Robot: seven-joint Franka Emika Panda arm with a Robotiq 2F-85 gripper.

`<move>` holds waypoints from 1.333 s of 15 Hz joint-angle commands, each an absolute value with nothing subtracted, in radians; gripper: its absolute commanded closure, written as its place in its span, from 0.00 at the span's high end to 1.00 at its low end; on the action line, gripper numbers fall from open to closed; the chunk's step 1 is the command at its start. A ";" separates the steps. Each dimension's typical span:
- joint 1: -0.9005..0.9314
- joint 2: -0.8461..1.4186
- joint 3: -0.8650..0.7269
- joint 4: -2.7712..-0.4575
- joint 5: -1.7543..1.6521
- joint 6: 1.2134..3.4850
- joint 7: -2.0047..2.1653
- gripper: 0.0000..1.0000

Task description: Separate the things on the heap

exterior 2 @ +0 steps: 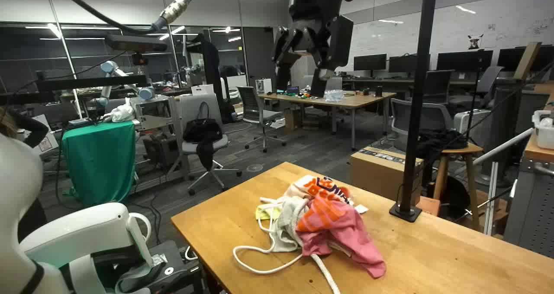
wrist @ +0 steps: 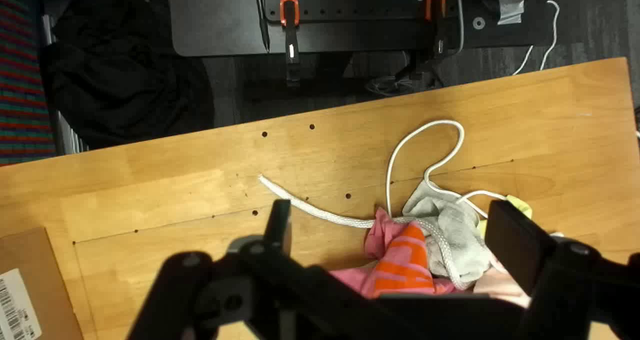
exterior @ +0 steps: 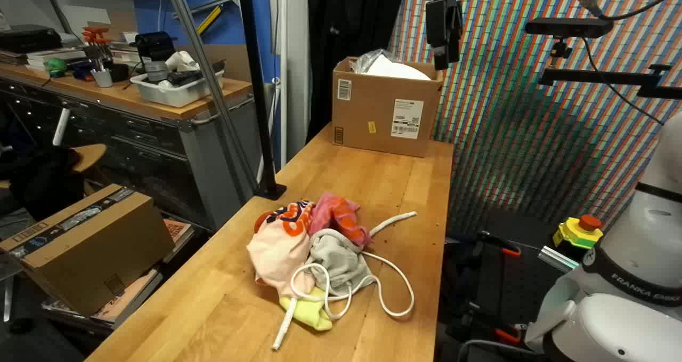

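Heaped on the wooden table are a pale peach cloth (exterior: 277,252) with orange and navy print, a pink cloth (exterior 2: 355,237) with orange patterning, a grey-white cloth (wrist: 452,222) and a yellow-green cloth (exterior: 314,316) partly tucked beneath. A white rope (wrist: 312,210) winds over and through the heap, its loops and thick ends lying out on the wood. High above the table, in both exterior views, my gripper (exterior 2: 301,85) hangs apart from everything. Its fingers are wide open with nothing between them; in the wrist view the gripper (wrist: 392,230) frames the heap from above, hiding its lower part.
At the table's far end stands a brown cardboard box (exterior: 383,111) with white and clear plastic contents. A black post (exterior: 256,85) is mounted at the table's edge beside the heap. The robot's white arm (exterior: 623,276) stands past the opposite edge.
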State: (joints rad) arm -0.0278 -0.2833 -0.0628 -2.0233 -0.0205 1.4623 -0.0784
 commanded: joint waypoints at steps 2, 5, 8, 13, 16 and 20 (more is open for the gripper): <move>-0.029 -0.276 -0.058 -2.014 -0.020 1.461 -0.077 1.00; -0.019 -0.242 -0.039 -1.986 -0.025 1.452 -0.063 1.00; 0.002 -0.197 -0.004 -1.957 -0.026 1.458 -0.045 1.00; 0.044 -0.101 0.052 -1.897 -0.009 1.520 -0.032 1.00; 0.058 -0.043 0.065 -1.890 0.026 1.631 -0.031 1.00; 0.065 0.032 0.069 -1.895 0.076 1.773 -0.049 1.00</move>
State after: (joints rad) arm 0.0606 -0.0260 0.0685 -1.9292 0.0420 1.7089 -0.0408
